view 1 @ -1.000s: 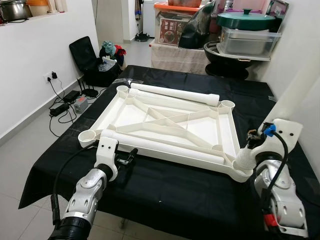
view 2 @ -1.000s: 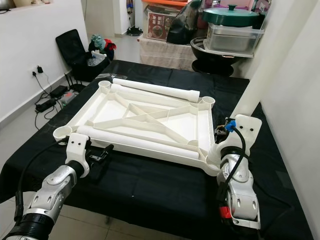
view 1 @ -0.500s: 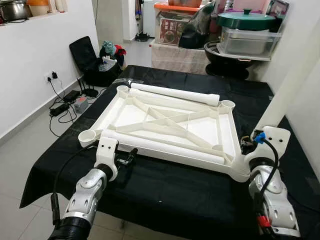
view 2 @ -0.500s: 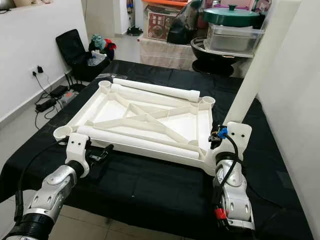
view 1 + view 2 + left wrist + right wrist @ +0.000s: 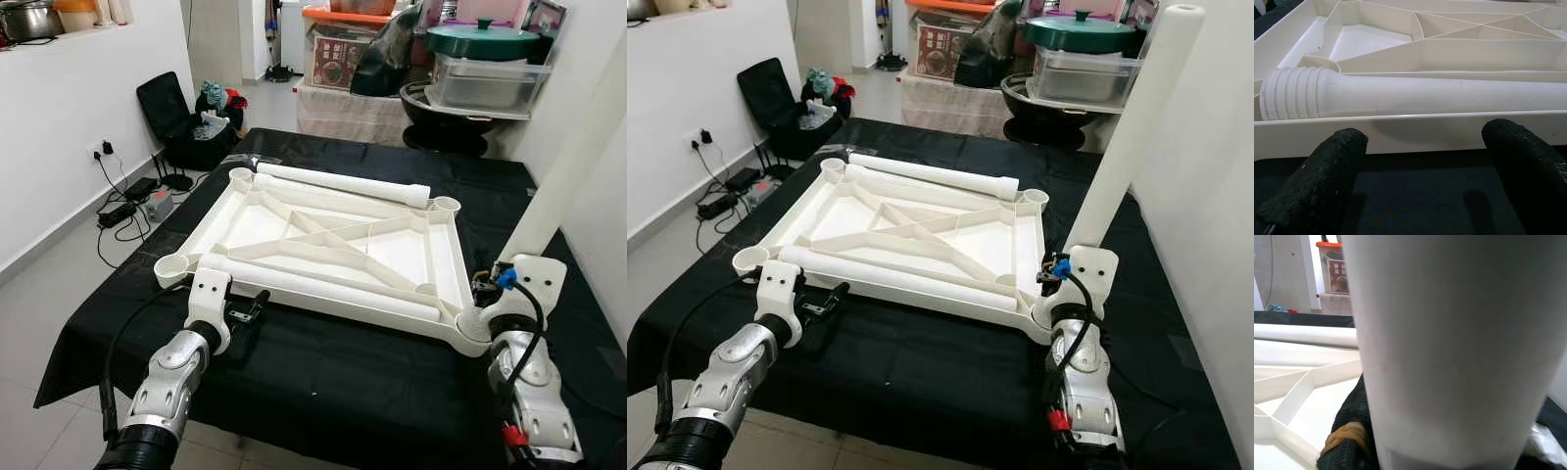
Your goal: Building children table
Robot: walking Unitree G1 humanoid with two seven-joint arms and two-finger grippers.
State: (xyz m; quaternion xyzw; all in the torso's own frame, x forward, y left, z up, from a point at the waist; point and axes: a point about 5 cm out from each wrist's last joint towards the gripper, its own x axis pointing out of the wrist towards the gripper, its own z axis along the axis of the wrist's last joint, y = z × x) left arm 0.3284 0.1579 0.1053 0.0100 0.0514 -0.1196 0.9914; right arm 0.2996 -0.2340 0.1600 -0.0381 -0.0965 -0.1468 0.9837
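Observation:
The white table top [image 5: 397,257] lies upside down on a black-covered table [image 5: 343,382]. One white leg [image 5: 343,183] lies along its far edge, another [image 5: 323,284] along its near edge, seen close up [image 5: 1425,95] in the left wrist view. My right gripper [image 5: 1063,289] is shut on a third leg [image 5: 1127,137], holding it nearly upright with its base at the near right corner socket [image 5: 470,328]; a black finger [image 5: 1349,431] shows beside the leg. My left gripper [image 5: 250,308] is held open a little above the cloth just before the near rim, fingers [image 5: 1327,166] apart.
Beyond the far edge stand storage boxes [image 5: 348,54], a black basin [image 5: 446,113] and a green-lidded pot [image 5: 485,39]. An open black suitcase [image 5: 176,117] and floor cables [image 5: 127,206] are at the left. A white wall [image 5: 1215,245] runs close on the right.
My right gripper has drawn the held leg left and down, standing it more upright at the near right corner. The left arm has not moved.

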